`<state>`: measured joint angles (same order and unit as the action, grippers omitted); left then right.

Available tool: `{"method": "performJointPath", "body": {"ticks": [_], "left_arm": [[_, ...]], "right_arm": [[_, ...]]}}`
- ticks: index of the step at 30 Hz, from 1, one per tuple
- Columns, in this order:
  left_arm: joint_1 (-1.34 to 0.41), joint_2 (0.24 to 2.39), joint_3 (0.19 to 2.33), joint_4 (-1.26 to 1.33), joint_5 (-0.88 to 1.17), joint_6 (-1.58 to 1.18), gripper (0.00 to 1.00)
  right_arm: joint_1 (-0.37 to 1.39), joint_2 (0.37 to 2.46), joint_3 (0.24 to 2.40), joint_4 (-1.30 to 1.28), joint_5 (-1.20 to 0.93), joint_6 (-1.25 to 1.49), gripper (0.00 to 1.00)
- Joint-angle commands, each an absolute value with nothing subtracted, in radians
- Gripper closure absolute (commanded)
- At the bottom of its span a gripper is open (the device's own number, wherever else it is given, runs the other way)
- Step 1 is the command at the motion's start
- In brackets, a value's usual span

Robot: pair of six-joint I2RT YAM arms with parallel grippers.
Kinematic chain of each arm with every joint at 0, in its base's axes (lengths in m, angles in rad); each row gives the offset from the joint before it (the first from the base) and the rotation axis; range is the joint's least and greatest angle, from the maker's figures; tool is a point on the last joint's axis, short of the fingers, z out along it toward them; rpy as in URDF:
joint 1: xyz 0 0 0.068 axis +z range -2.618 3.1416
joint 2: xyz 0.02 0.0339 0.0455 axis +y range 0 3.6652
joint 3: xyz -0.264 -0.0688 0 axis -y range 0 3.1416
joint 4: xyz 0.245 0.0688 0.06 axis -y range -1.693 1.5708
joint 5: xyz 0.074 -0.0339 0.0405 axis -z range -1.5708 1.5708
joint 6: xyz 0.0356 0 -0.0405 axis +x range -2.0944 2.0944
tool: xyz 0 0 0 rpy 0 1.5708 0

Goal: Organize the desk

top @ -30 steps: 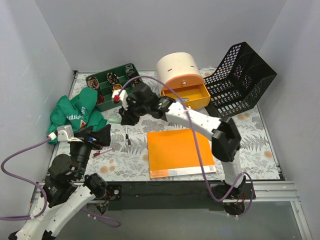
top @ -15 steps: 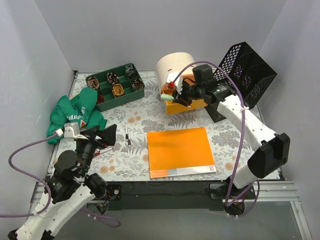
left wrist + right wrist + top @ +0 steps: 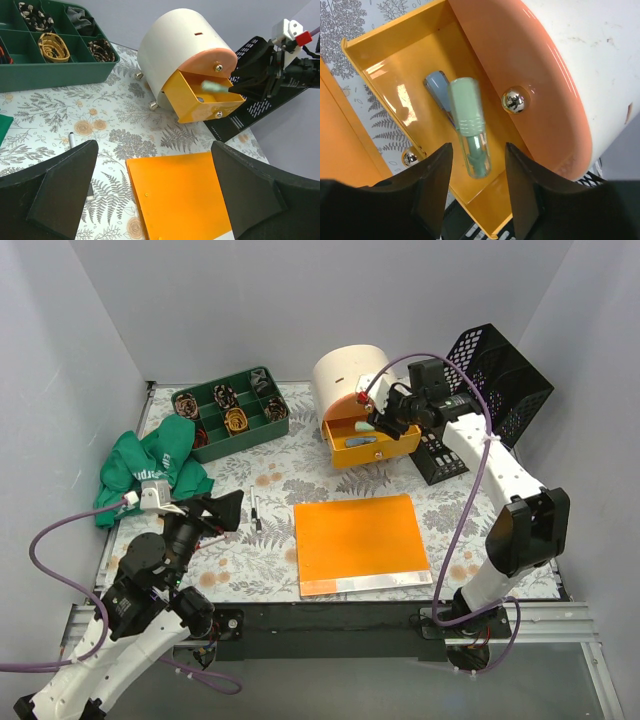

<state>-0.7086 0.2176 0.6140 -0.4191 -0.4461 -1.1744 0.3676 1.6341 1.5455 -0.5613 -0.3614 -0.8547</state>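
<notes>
overhead and wrist views, common drawer [image 3: 378, 454]

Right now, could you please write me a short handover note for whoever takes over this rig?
Left pincer: open, empty, over the desk.
Right pincer: open above the orange drawer.
Done: green marker in the drawer or dropping into it, beside a grey item.
To do: black pen loose on the desk, green cloth crumpled, drawer open, black basket tipped.

one folder [image 3: 360, 543], one green tray [image 3: 247, 437], one basket [image 3: 492, 390], one cloth [image 3: 150, 465], one pen [image 3: 256, 511].
</notes>
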Motion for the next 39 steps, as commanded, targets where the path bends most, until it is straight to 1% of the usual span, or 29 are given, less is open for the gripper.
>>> {"method": "performJointPath", "body": {"ticks": [1, 3, 7, 11, 12, 13, 16, 18, 22, 26, 32, 34, 39], "left_arm": [[-0.706, 0.222, 0.6, -0.44, -0.434, -1.2, 0.02], [-0.706, 0.225, 0.597, -0.44, -0.434, -1.203, 0.02], [-0.706, 0.235, 0.595, -0.437, -0.431, -1.203, 0.02], [-0.706, 0.241, 0.583, -0.42, -0.419, -1.201, 0.02], [-0.706, 0.242, 0.58, -0.417, -0.413, -1.203, 0.02], [-0.706, 0.245, 0.575, -0.41, -0.41, -1.204, 0.02], [-0.706, 0.252, 0.574, -0.405, -0.397, -1.206, 0.02], [-0.706, 0.255, 0.572, -0.403, -0.396, -1.204, 0.02], [-0.706, 0.258, 0.569, -0.408, -0.388, -1.209, 0.02], [-0.706, 0.288, 0.568, -0.419, -0.373, -1.238, 0.02], [-0.706, 0.391, 0.565, -0.413, -0.325, -1.252, 0.02], [-0.706, 0.44, 0.575, -0.419, -0.318, -1.258, 0.02], [-0.706, 0.531, 0.615, -0.446, -0.319, -1.273, 0.02]], "right_arm": [[0.365, 1.655, 1.624, -0.555, -0.33, -0.868, 0.38], [0.361, 1.661, 1.637, -0.555, -0.327, -0.848, 0.34], [0.356, 1.623, 1.626, -0.554, -0.36, -0.808, 0.33], [0.354, 1.527, 1.554, -0.557, -0.477, -0.787, 0.36], [0.354, 1.507, 1.531, -0.557, -0.535, -0.817, 0.37], [0.354, 1.487, 1.475, -0.554, -0.558, -0.833, 0.38], [0.351, 1.416, 1.396, -0.558, -0.618, -0.912, 0.41], [0.351, 1.375, 1.324, -0.557, -0.624, -0.957, 0.46], [0.347, 1.324, 1.255, -0.555, -0.614, -0.974, 0.46], [0.344, 1.276, 1.22, -0.554, -0.65, -0.873, 0.46], [0.33, 1.239, 1.134, -0.554, -0.637, -0.862, 0.46], [0.325, 1.238, 1.115, -0.555, -0.637, -0.87, 0.5], [0.299, 1.213, 1.077, -0.548, -0.741, -0.85, 0.51]]}}
